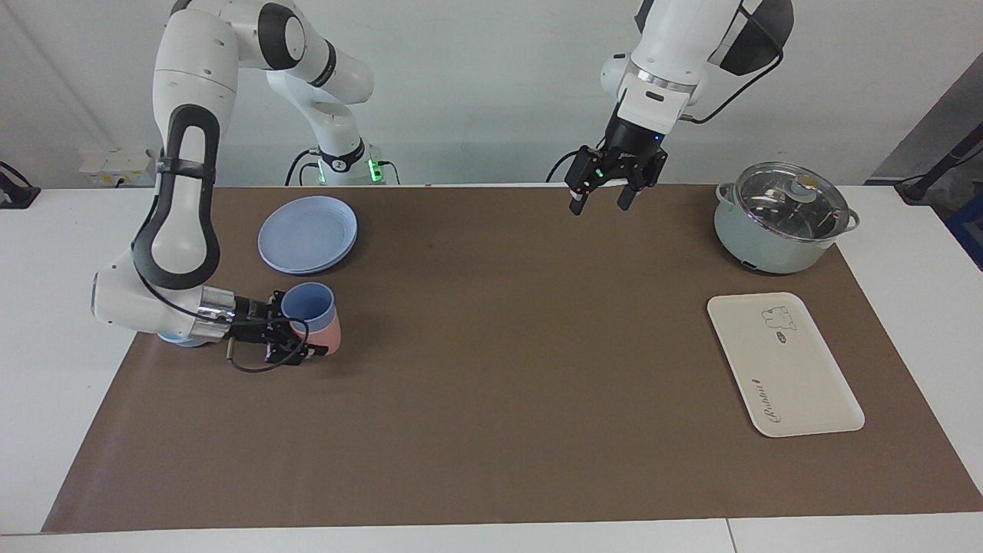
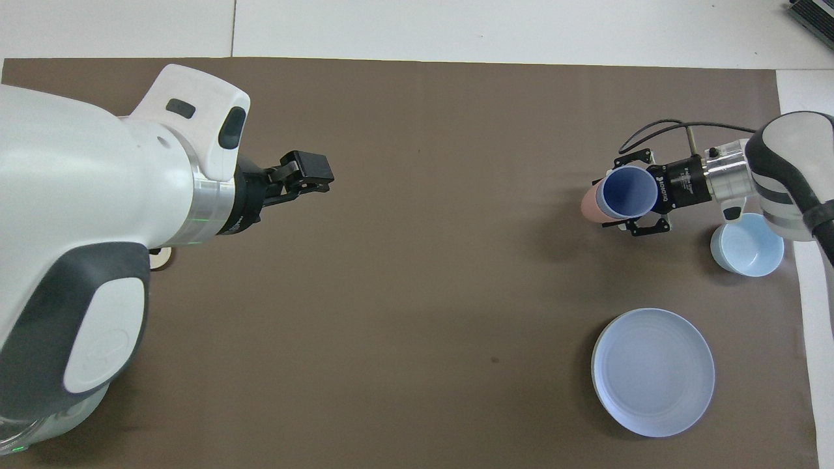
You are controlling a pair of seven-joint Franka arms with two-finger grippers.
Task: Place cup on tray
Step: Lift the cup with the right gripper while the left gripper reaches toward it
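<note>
Grasping the blue cup (image 1: pixel 309 305) at the frame's left, the right end effector (image 1: pixel 296 332) kept it tilted inside a pink cup (image 1: pixel 329 335). At lower right, the tray (image 1: pixel 783 364) lay bare on the counter (image 1: pixel 491 430). Up top, the left end effector (image 1: pixel 600 201) hung released, waiting.

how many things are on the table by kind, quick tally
cups: 2, the periwinkle cup at the right tool and the pink cup it sits in
bowls: 1, the light-blue bowl
plates: 1, the blue plate
trays: 1, the cream tray
pots: 1, the lidded pot
total: 6
The left tool waits in the air.
</note>
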